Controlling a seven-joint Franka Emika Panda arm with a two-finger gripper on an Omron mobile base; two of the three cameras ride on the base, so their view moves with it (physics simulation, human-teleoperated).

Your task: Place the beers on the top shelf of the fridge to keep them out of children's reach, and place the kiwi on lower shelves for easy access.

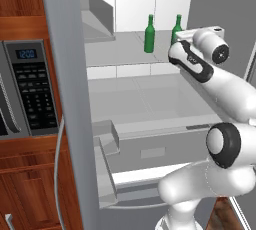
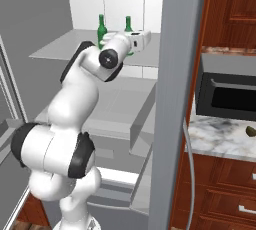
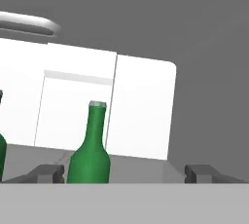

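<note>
- Pulling the arm back carelessly is the main risk I see: the gripper [image 3: 124,172] has its fingers spread wide, gripping nothing, with a beer bottle [image 3: 90,147] standing between them nearer the 9 o'clock finger, so a sideways drift could tip it.
- A second bottle [image 1: 149,34] stands close by at 9 o'clock of the first; one falling could knock the other.
- Both bottles are upright on the top shelf [image 1: 120,49] of the open fridge [image 2: 107,4].
- The lower shelves [image 1: 140,94] look bare.
- The kiwi [image 2: 250,132] lies on the counter [image 2: 220,136] at 3 o'clock of the fridge, below the black oven [image 2: 227,94], not yet moved.
</note>
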